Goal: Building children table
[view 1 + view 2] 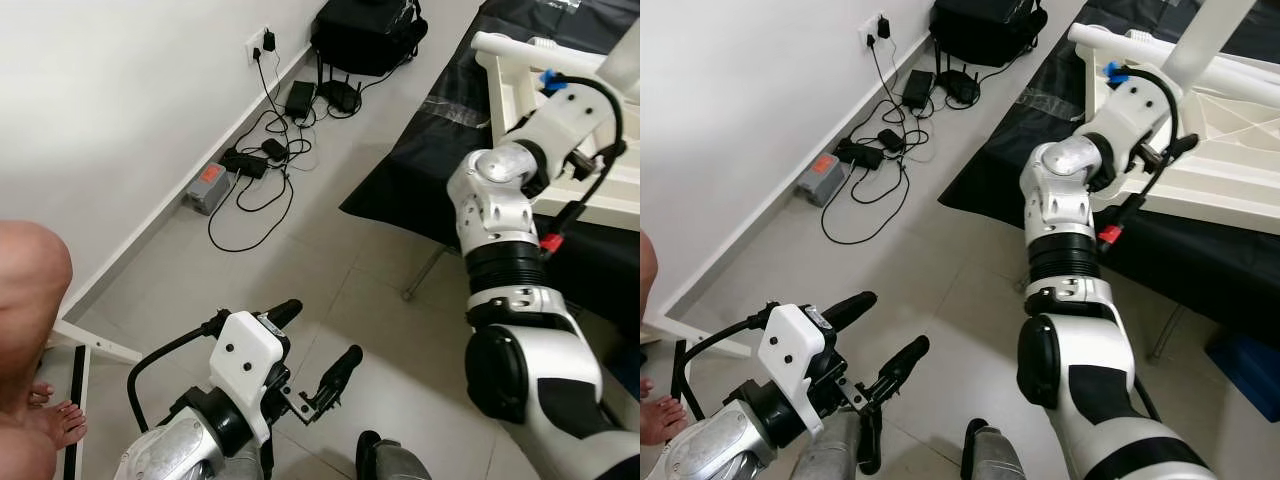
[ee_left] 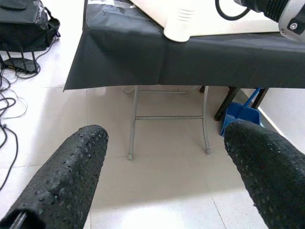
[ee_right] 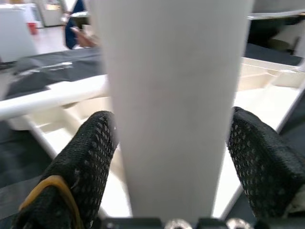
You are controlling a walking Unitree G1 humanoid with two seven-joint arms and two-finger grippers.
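**Right end effector grips a white table leg over the upturned table top**

The right end effector (image 3: 167, 143) is closed around a white table leg (image 3: 171, 95). One black finger (image 3: 86, 157) presses on one side of the leg and the other finger presses on the opposite side. The leg stands upright and rises out of the frame in the right eye view (image 1: 1210, 35).

Under the leg lies the white children table top (image 1: 1220, 150), turned upside down, so its ribbed inner side faces up. A second white leg (image 1: 1120, 42) lies flat along the far edge of this top. The top rests on the bench (image 1: 1160, 250), which is covered with a black cloth that hangs over its edge. The right arm (image 1: 1070, 200) reaches from the robot up to the top.

The left end effector (image 1: 315, 345) is held above the tiled floor (image 1: 330, 250) at about the height of the bench top, well apart from the bench, and its two black fingers (image 2: 71, 176) stand open with nothing between them.

Below the bench, thin metal legs (image 2: 167, 117) stand on the floor, and a blue dustpan (image 2: 240, 114) sits just beside them. On the side away from the bench, near the wall, lie black cables (image 1: 255, 165), a power adapter (image 1: 300, 97), a grey box with an orange label (image 1: 208, 185) and a black bag (image 1: 365, 35). A person's bare knee (image 1: 30, 290) and foot (image 1: 55, 420) are near the left arm.
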